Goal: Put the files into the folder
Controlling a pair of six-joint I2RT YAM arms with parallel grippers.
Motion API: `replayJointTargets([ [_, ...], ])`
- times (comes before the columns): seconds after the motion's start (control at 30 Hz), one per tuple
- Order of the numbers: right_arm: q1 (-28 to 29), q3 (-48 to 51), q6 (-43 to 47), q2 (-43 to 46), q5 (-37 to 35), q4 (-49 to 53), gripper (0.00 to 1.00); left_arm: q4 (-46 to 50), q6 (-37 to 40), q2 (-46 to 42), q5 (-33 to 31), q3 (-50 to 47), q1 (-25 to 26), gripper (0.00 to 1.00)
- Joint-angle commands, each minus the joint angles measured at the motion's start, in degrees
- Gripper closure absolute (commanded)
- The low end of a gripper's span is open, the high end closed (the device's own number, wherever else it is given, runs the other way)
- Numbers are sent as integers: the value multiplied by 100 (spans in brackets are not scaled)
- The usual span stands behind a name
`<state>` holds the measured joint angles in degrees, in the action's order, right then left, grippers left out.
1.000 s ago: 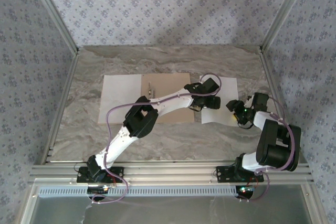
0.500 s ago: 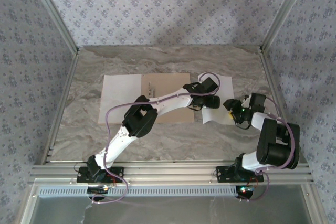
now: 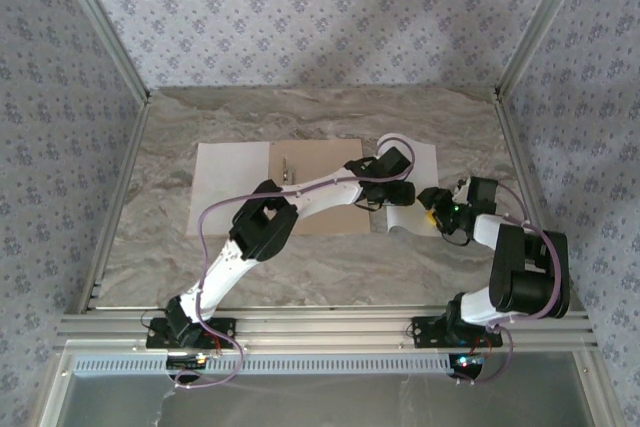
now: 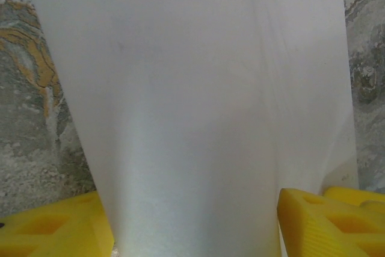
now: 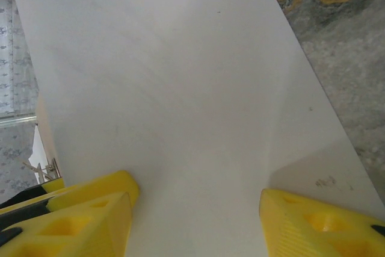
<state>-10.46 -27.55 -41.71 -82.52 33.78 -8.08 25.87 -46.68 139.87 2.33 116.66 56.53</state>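
Observation:
The tan folder (image 3: 318, 159) lies open mid-table, its metal clip (image 3: 287, 169) along the spine. One of the files, a white sheet (image 3: 228, 197), lies flat at the folder's left. The other white sheet (image 3: 420, 160) lies at the folder's right and humps up between my two grippers. My left gripper (image 3: 390, 200) is at its left edge. In the left wrist view the sheet (image 4: 192, 100) bulges between the left gripper's (image 4: 189, 230) spread yellow fingers (image 4: 54, 230). My right gripper (image 3: 432, 205) is at the sheet's right side. Its jaws (image 5: 195, 221) stand open, fingertips resting on the sheet (image 5: 174, 76).
Grey marbled tabletop (image 3: 320, 267) runs to patterned walls at the back and both sides. Aluminium frame rails (image 3: 330, 327) cross the near edge by the arm bases. The left arm's purple cable (image 3: 205, 227) loops over the table.
My right gripper has slid left toward the left gripper, and the sheet between them has bunched narrower and lifted. The left jaws have narrowed somewhat.

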Motion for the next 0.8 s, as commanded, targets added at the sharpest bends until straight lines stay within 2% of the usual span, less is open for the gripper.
replayJointTargets([
  [0.0, 47, 110, -141, -134, 50, 71, 40, -185, -147, -184, 446, -184, 52, 34],
  [0.23, 70, 17, -81, -29, 208, 83, 39, -490, -316, -370, 633, -460, -50, 44],
  [0.4, 61, -82, -6, 316, 401, 295, 34, -770, -493, -555, 815, -885, -146, 53],
  [0.53, 38, -272, 154, 620, 747, 675, 30, -1139, -750, -812, 1034, -1261, -229, 55],
  [0.77, -101, -259, -179, 1387, 1299, 717, 26, -1746, -1110, -1151, 1418, -1754, -375, 61],
])
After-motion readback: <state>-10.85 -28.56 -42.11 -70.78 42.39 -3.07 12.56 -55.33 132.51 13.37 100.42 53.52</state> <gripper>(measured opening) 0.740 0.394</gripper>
